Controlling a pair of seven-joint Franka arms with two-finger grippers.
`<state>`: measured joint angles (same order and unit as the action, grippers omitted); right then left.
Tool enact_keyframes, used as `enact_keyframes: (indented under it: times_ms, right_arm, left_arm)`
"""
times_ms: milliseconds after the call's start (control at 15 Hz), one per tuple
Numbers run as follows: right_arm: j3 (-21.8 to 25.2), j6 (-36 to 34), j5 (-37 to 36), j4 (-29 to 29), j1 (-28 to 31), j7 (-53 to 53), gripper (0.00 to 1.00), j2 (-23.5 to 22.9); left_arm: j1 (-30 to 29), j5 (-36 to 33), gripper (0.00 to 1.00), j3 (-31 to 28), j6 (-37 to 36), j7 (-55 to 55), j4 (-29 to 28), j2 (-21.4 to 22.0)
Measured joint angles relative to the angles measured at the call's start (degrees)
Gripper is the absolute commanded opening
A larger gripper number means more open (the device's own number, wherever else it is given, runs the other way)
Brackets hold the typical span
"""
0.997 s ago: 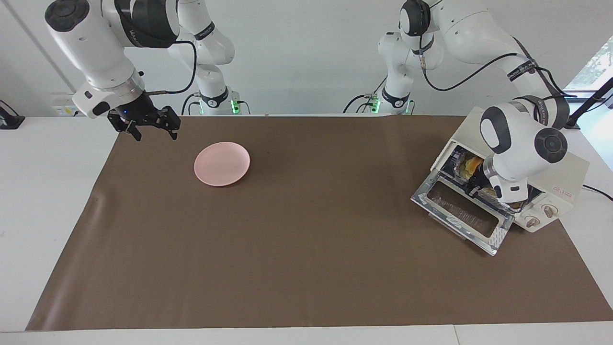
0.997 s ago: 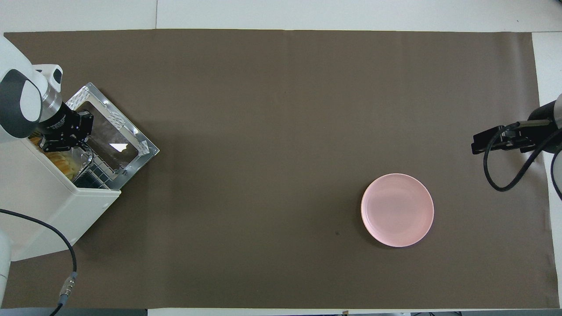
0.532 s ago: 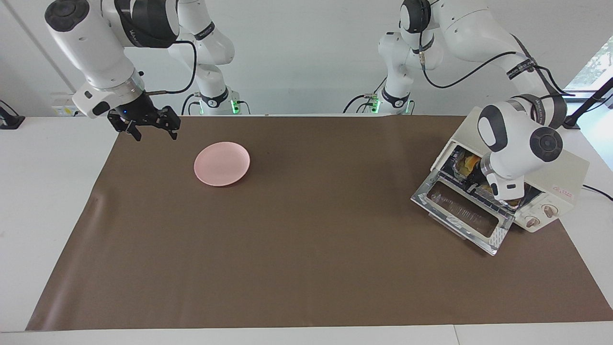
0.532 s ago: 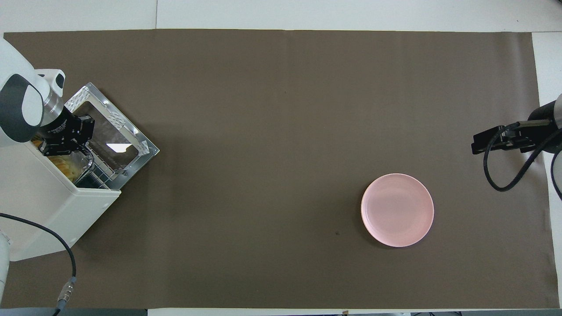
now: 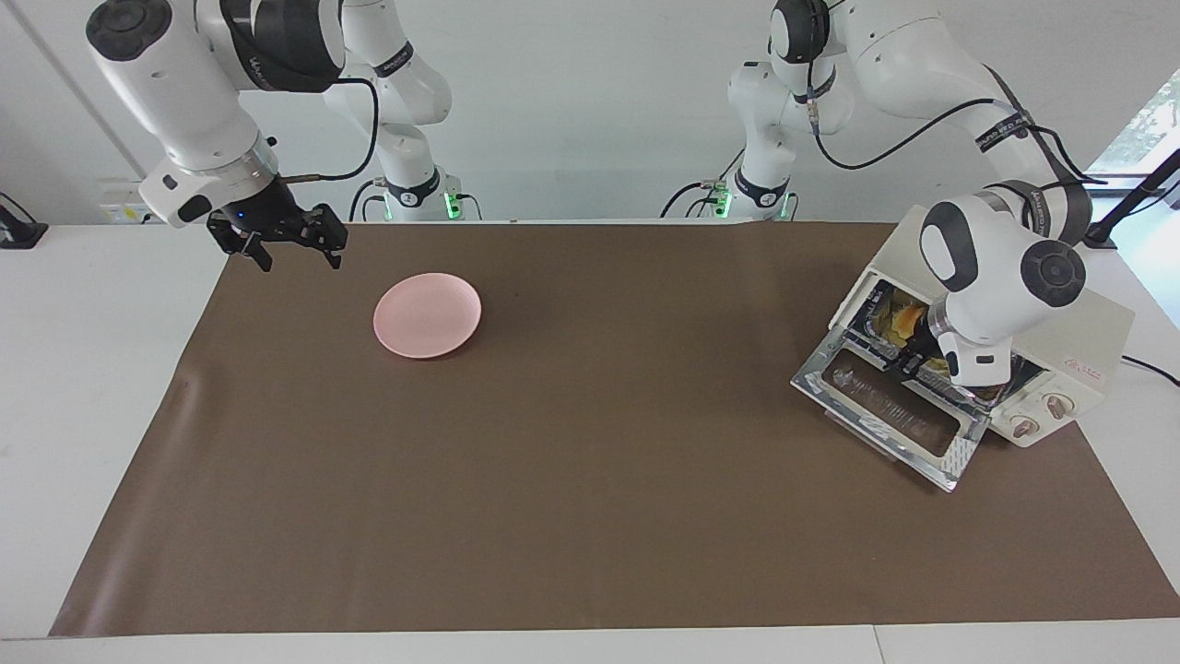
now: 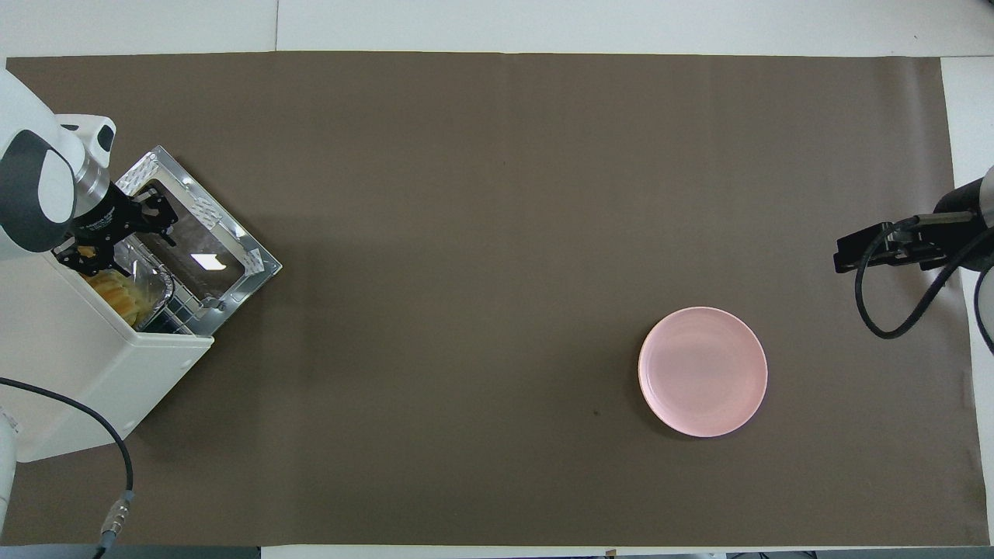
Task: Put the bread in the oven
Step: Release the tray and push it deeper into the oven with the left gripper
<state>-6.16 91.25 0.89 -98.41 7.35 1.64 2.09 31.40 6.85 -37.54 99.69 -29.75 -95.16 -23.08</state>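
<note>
two robot arms at a counter, the left tool at the mouth of an open toaster oven

the left tool (image 6: 116, 237) is at the mouth of the oven (image 5: 1079, 337), above the hinge end of the lowered door (image 5: 890, 415). from overhead its two dark fingers are spread apart, with nothing between them. in the facing view the white wrist covers most of the tool, so whether a fingertip touches anything inside cannot be told.

just inside the opening lies the bread (image 6: 118, 293), a golden, ridged loaf. it sits in a silver foil tray (image 6: 155, 283) on the wire rack (image 6: 180, 310). part of the loaf also shows in the facing view, within the opening, beside the wrist.

the oven is a cream-white box at the left arm's end of the counter, turned at an angle. its metal-framed glass door lies flat and open on the brown mat (image 5: 590, 480). two round knobs (image 5: 1040, 415) are on its front panel, beside the door.

the right tool (image 5: 290, 247) hangs in the air over the middle of the mat's edge at the right arm's end, fingers spread wide and empty. this arm waits.

a round pink plate (image 6: 703, 371) rests on the mat near the right tool, with nothing on it. the mat covers most of the white counter (image 5: 92, 369).
</note>
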Motion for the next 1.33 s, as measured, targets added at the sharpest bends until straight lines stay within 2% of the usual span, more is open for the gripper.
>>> enact_keyframes:
  times_ms: [199, 465, 665, 864, 1329]
  right_arm:
    - [0.0, 0.0, 0.0, 0.0, 0.0, 0.0, 1.0, 0.0]
    - [0.0, 0.0, 0.0, 0.0, 0.0, 0.0, 1.0, 0.0]
    - [0.0, 0.0, 0.0, 0.0, 0.0, 0.0, 1.0, 0.0]
    - [0.0, 0.0, 0.0, 0.0, 0.0, 0.0, 1.0, 0.0]
    - [0.0, 0.0, 0.0, 0.0, 0.0, 0.0, 1.0, 0.0]
  left_arm:
    - [0.4, -0.3, 1.0, 0.0, 1.2, 3.5, 1.6, 0.0]
    - [2.0, -2.4, 1.0, 0.1, 0.7, 6.9, 7.3, 0.2]
    - [3.5, -3.3, 1.0, 0.1, -2.7, 8.4, 10.9, 0.2]
    - [3.7, -3.3, 1.0, -0.1, -8.5, 15.4, 14.0, 0.9]
    - [2.8, -3.3, 1.0, -1.3, -19.5, 28.1, 13.3, 12.6]
